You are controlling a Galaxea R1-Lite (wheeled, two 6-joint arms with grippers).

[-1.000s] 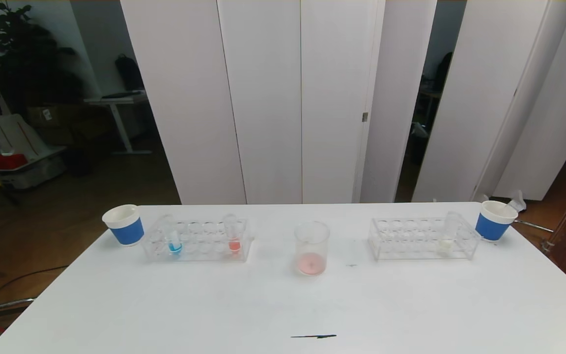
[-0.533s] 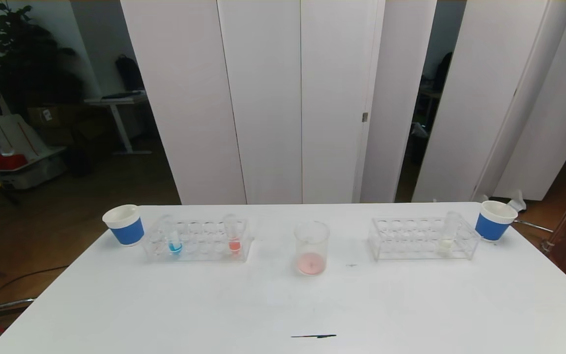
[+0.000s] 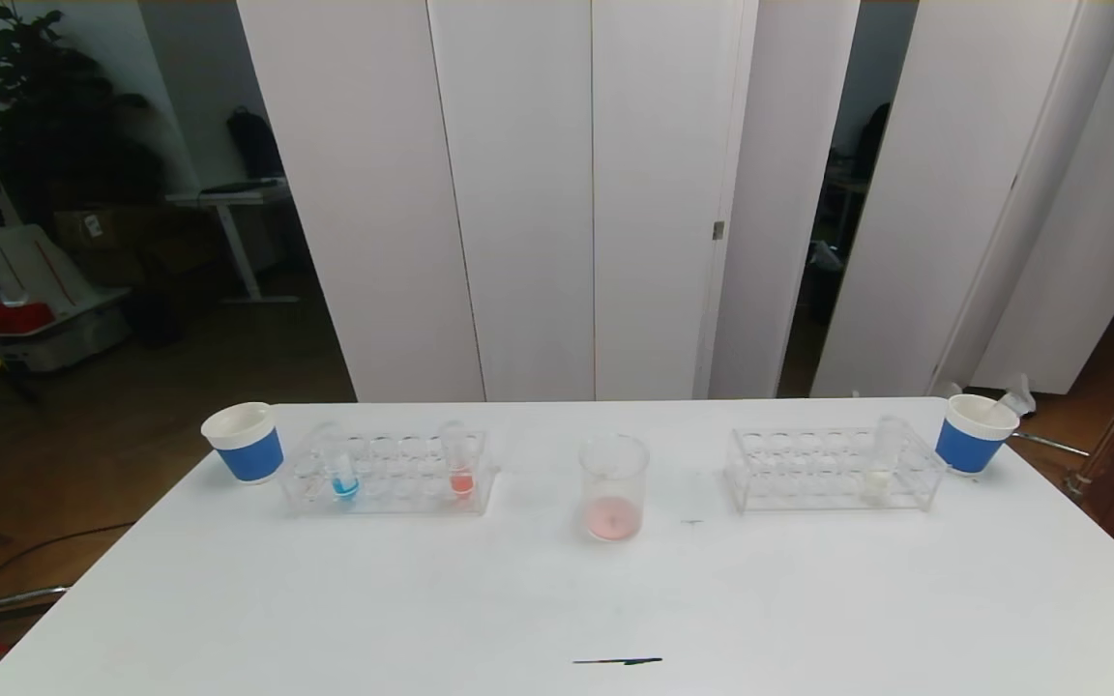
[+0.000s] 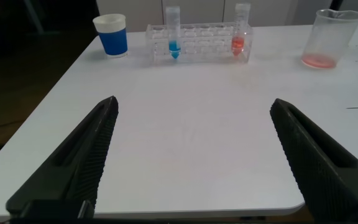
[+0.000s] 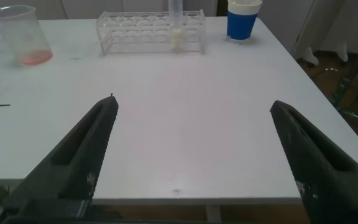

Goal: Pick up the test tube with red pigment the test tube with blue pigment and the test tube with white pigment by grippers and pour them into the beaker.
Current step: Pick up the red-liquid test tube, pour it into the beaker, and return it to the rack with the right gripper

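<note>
The beaker (image 3: 613, 486) stands mid-table with a pink-red residue at its bottom. In the left clear rack (image 3: 388, 474) stand the test tube with blue pigment (image 3: 342, 469) and the test tube with red pigment (image 3: 459, 462). The right rack (image 3: 833, 471) holds the test tube with white pigment (image 3: 880, 464). Neither arm shows in the head view. My left gripper (image 4: 193, 102) hovers open over the table's near left edge, facing the blue tube (image 4: 173, 34), red tube (image 4: 240, 32) and beaker (image 4: 329, 38). My right gripper (image 5: 192, 101) is open at the near right edge, facing the white tube (image 5: 177, 28).
A white paper cup with a blue band (image 3: 245, 442) stands at the far left of the table, another (image 3: 973, 433) at the far right. A short dark mark (image 3: 617, 661) lies near the front edge. White panels stand behind the table (image 3: 557, 599).
</note>
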